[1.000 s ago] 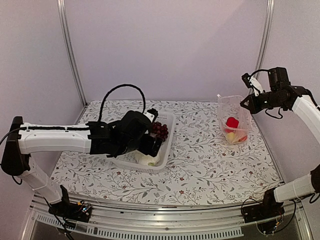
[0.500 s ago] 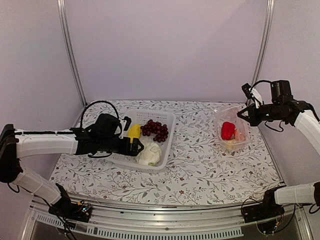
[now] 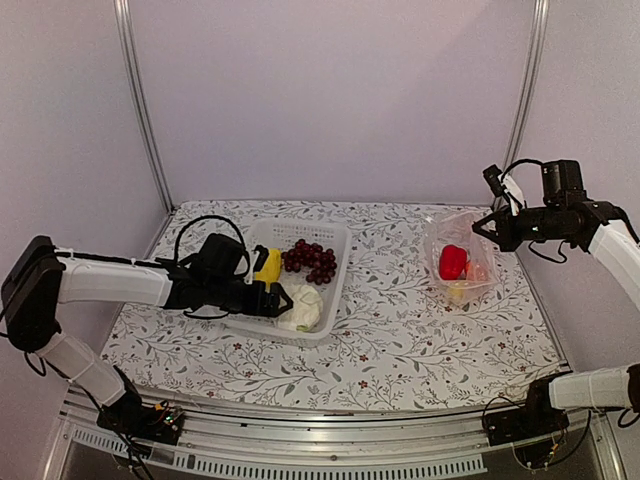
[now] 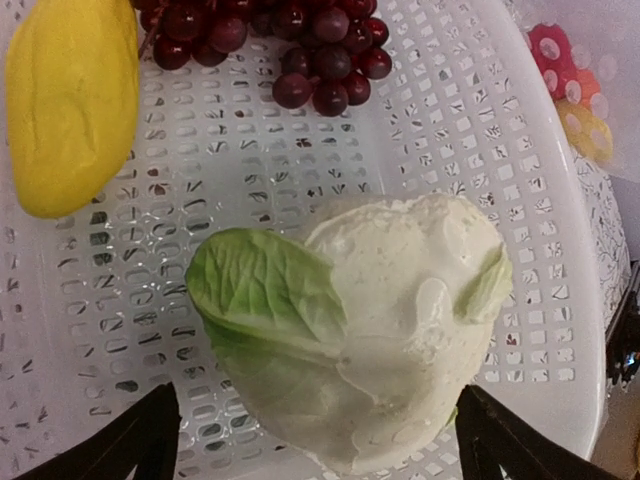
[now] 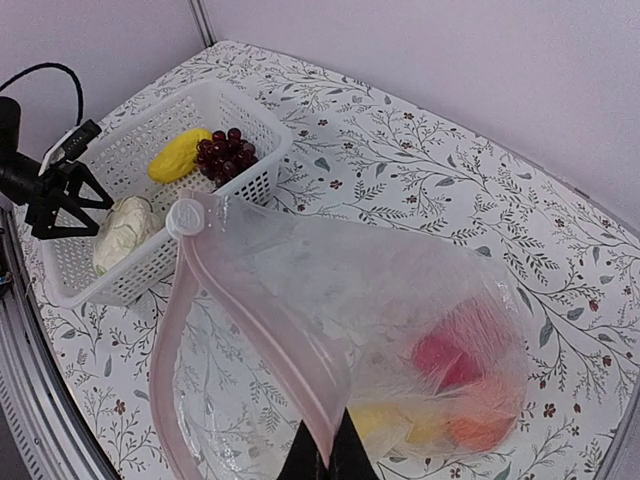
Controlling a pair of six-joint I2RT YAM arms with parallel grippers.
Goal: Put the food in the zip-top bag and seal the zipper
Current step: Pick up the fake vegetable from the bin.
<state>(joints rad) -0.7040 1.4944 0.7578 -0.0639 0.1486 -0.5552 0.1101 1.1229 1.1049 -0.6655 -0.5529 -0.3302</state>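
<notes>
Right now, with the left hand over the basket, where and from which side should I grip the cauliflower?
Grip the cauliflower across its rounded white head, coming in from where the open left hand hovers, straddling it. Its green leaf looks thin and would probably slip. The grapes and yellow piece lie apart from it, so nothing crowds the grip.

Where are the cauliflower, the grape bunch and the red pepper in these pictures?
cauliflower (image 4: 420, 300): left wrist view, on its white head.
grape bunch (image 4: 292, 89): left wrist view, on one dark grape at its lower edge.
red pepper (image 3: 453, 262): top external view, on its red body.
</notes>
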